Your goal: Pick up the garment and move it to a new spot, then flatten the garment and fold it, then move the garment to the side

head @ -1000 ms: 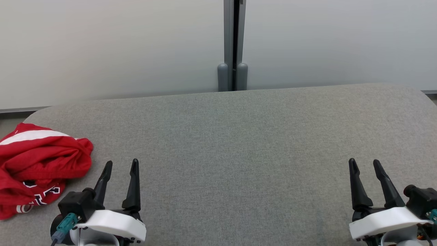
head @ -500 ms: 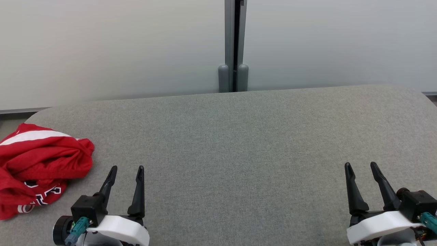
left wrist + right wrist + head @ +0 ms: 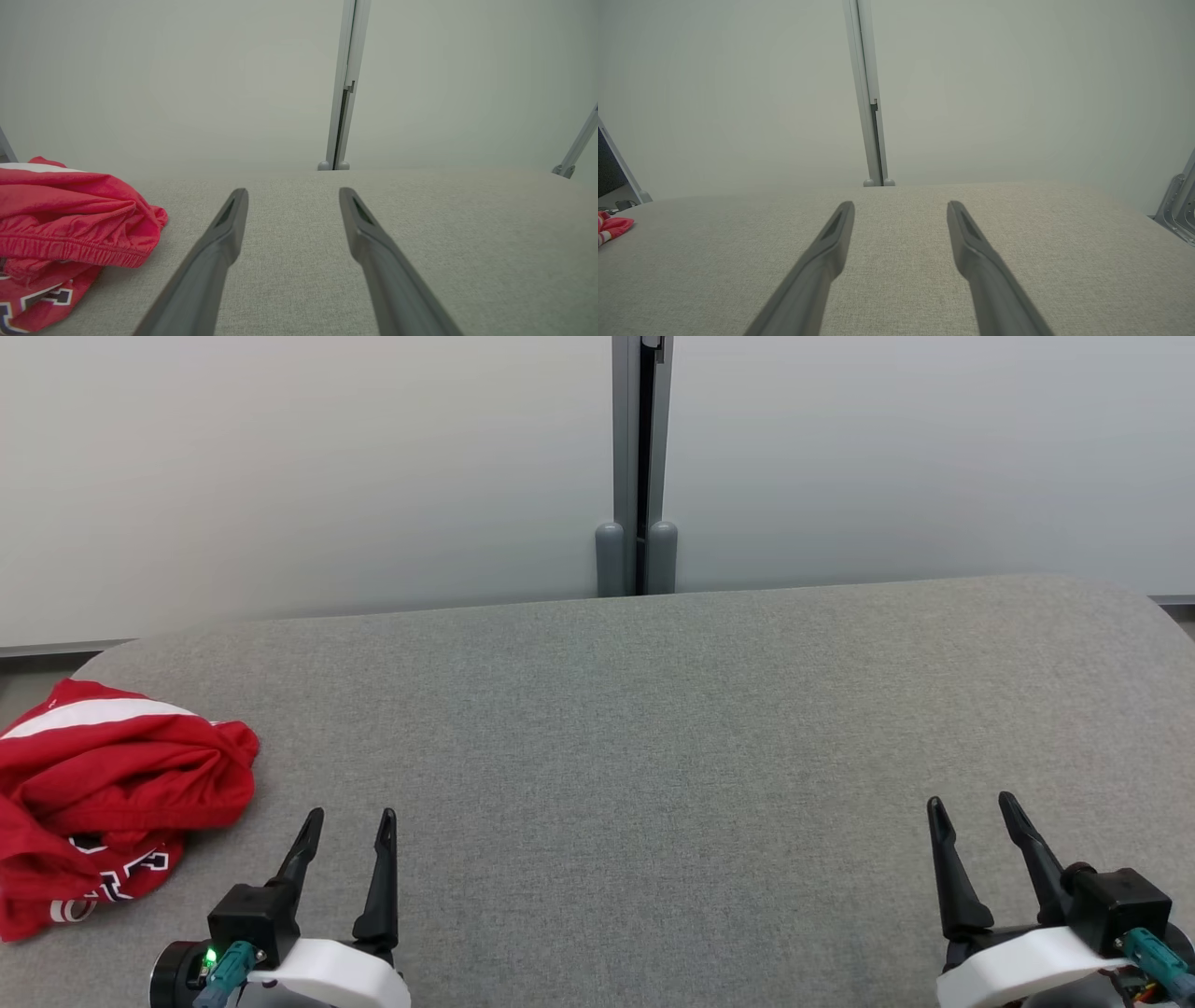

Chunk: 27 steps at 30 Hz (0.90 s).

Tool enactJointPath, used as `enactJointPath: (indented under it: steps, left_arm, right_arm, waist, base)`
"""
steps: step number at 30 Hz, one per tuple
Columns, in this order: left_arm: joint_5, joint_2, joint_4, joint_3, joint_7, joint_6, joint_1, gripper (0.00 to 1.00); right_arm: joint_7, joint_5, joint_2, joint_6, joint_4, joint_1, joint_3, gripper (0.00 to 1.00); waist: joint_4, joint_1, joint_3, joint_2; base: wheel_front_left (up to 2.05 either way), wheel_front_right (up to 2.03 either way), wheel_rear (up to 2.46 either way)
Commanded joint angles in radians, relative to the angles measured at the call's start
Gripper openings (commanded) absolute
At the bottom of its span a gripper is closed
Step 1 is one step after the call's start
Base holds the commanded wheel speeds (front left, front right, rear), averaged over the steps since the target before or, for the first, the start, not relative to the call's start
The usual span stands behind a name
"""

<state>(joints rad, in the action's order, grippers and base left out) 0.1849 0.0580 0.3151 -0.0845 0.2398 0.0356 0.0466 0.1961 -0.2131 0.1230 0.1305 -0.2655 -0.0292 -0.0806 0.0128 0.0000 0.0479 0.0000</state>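
Note:
A crumpled red garment (image 3: pixel 112 784) with a white stripe and navy-and-white lettering lies bunched at the left edge of the grey padded table (image 3: pixel 653 737). It also fills the left side of the left wrist view as garment (image 3: pixel 70 224), and a small corner of the garment (image 3: pixel 612 226) peeks in at the far left of the right wrist view. My left gripper (image 3: pixel 350 819) hovers open just right of the heap, nothing between its fingers. At the lower right my right gripper (image 3: pixel 971 805) stands open and empty too.
A pale wall runs behind the table with a grey vertical post (image 3: pixel 637 467) at its middle. The table's far edge curves down at both back corners. A metal bracket (image 3: pixel 1178 205) shows at the right of the right wrist view.
Both grippers have drawn back toward the bottom of the head view, staying open. The head camera has tipped slightly, shifting the table and garment lower. The garment has not been touched.

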Motion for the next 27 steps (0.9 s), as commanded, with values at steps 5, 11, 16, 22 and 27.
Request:
enactJointPath:
  steps: [5, 11, 16, 22, 27]
  left_arm:
    - [-0.020, 0.001, 0.028, 0.005, 0.016, 0.006, 0.016, 1.00]
    - [-0.045, -0.002, 0.052, 0.007, 0.025, 0.005, 0.022, 1.00]
    - [-0.040, -0.003, 0.064, 0.011, 0.025, 0.003, 0.024, 1.00]
    - [-0.033, -0.005, 0.067, 0.012, 0.025, 0.002, 0.028, 1.00]
    - [-0.029, -0.005, 0.071, 0.013, 0.025, 0.000, 0.030, 1.00]
  right_arm:
    - [0.018, 0.026, -0.004, 0.000, -0.009, 0.006, -0.005, 1.00]
    - [0.032, 0.043, -0.007, 0.000, -0.022, 0.008, -0.011, 1.00]
    - [0.033, 0.031, -0.006, 0.000, -0.029, 0.005, -0.011, 1.00]
    - [0.034, 0.022, -0.004, 0.000, -0.031, 0.006, -0.011, 1.00]
    - [0.031, 0.017, -0.002, 0.000, -0.030, 0.006, -0.018, 1.00]
  waist:
    - [-0.001, 0.0000, 0.004, 0.0000]
    - [-0.002, 0.0000, 0.008, 0.0000]
    - [-0.003, 0.0000, 0.008, 0.0000]
    - [-0.002, 0.0000, 0.007, 0.0000]
    - [0.000, 0.0000, 0.007, 0.0000]
  base:
    - [0.00, 0.00, 0.00]
    - [0.00, 0.00, 0.00]
    - [0.00, 0.00, 0.00]
    - [0.00, 0.00, 0.00]
    - [0.00, 0.00, 0.00]
